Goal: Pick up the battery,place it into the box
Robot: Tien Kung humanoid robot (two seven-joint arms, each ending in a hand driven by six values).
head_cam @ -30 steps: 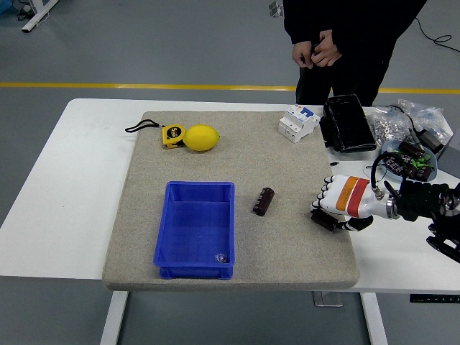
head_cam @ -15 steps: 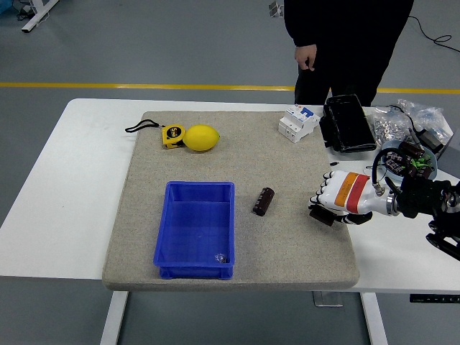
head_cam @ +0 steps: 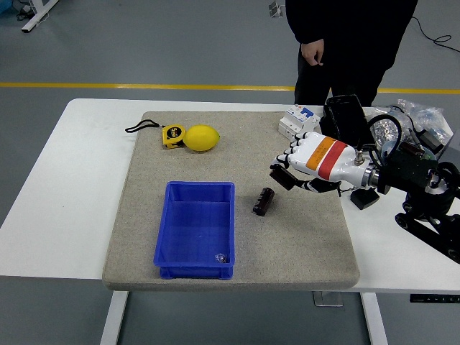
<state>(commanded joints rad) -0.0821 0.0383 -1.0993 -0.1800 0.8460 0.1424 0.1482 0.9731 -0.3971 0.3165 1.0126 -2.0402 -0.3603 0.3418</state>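
A dark cylindrical battery (head_cam: 264, 201) lies on the grey felt mat (head_cam: 237, 151), just right of the blue box (head_cam: 195, 228). The box sits near the mat's front edge, with a small shiny object (head_cam: 221, 256) in its near right corner. My right hand (head_cam: 286, 172), white with a red and orange band, hovers above the mat a little up and to the right of the battery. Its fingers hold another dark battery. The left arm is out of view.
A yellow lemon (head_cam: 202, 138) and a yellow tape measure (head_cam: 172, 135) lie at the mat's far left. A white breaker (head_cam: 297, 120), a black case (head_cam: 345, 118) and bags of parts (head_cam: 415, 122) crowd the far right. A person (head_cam: 345, 43) stands behind the table.
My right hand rose from the mat's right edge and moved left and up toward the battery. The person's hands came apart and one dropped to the side.
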